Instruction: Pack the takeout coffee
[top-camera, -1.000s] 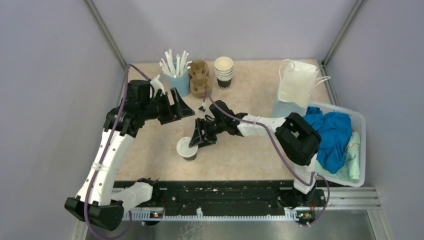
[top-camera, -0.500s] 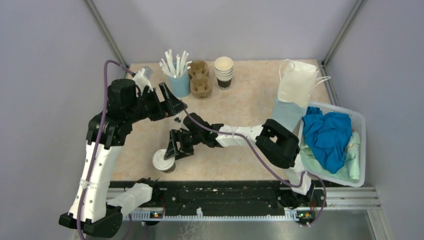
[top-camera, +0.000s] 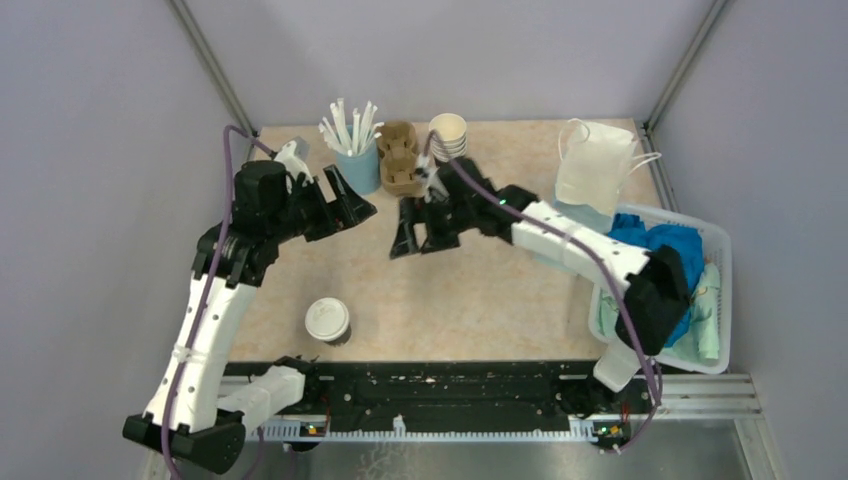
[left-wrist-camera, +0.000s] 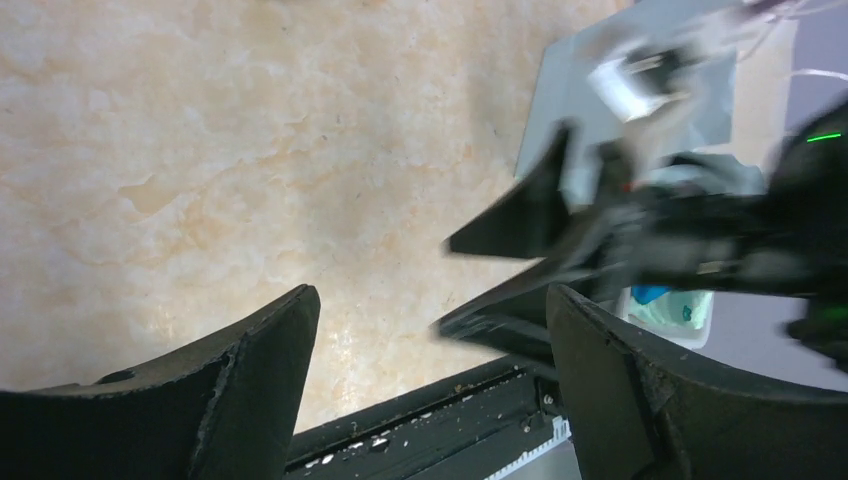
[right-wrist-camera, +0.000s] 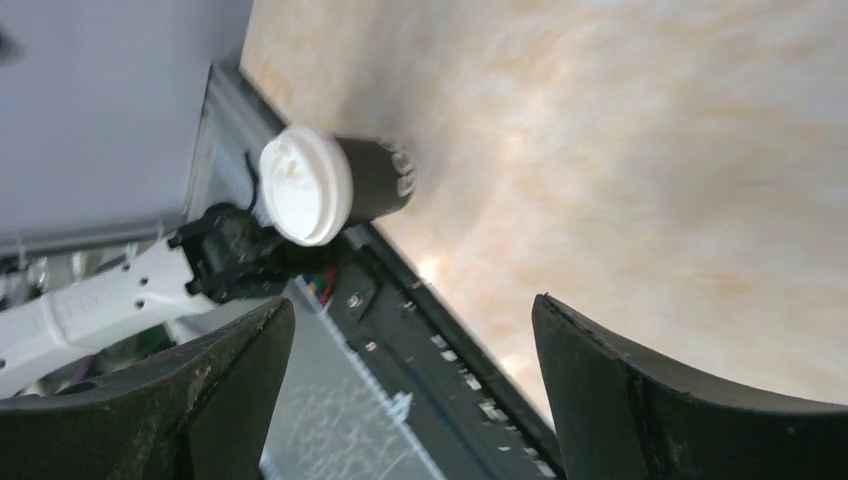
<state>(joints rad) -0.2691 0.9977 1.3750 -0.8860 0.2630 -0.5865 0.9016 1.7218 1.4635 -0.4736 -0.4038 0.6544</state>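
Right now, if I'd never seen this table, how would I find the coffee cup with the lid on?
Start at the beige table, then go to its near edge, left of the middle. One small dark brown cup stands there alone. It alone wears a round white lid; the stacked cups at the far edge are open.

The small dark brown paper cup (right-wrist-camera: 378, 180) is looking matt, while its round white plastic lid (right-wrist-camera: 303, 186) is giving off a smooth sheen. The beige marbled tabletop (top-camera: 500, 300) is shining faintly, smooth. The crumpled blue cloth (top-camera: 665, 255) is sitting soft and dull in the white plastic basket (top-camera: 724, 310).
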